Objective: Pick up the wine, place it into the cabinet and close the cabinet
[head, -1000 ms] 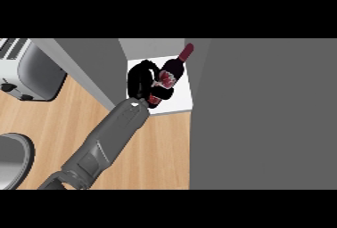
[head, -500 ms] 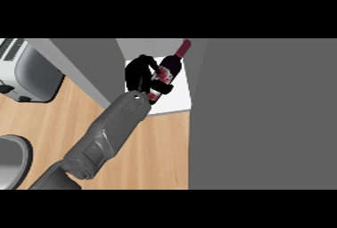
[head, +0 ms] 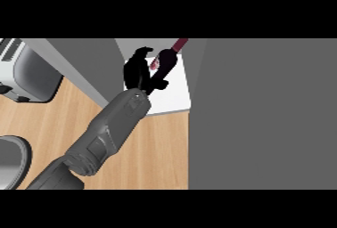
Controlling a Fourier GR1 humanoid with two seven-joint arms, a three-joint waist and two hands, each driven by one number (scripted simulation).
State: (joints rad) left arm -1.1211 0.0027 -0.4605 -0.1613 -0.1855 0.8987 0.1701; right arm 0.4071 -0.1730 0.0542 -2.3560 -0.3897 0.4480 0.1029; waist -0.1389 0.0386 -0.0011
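The wine bottle [head: 166,67] is dark with a red neck and a pinkish label. It lies tilted over the white floor of the cabinet [head: 176,99], neck pointing up and slightly to the right. My left hand [head: 136,71] is inside the cabinet opening, curled round the bottle's left side and hiding part of it. Its grey forearm runs down to the lower left. The open cabinet door [head: 263,116] is a big grey panel filling the right side. My right hand does not show.
A silver toaster [head: 26,73] stands at the far left on the wooden counter [head: 158,151]. A round grey dish [head: 10,162] sits at the lower left edge. The cabinet's grey side wall [head: 85,67] lies left of the opening.
My left arm has stretched further into the cabinet, carrying the bottle deeper and upward in the view. The bottle's neck now reaches the top edge.
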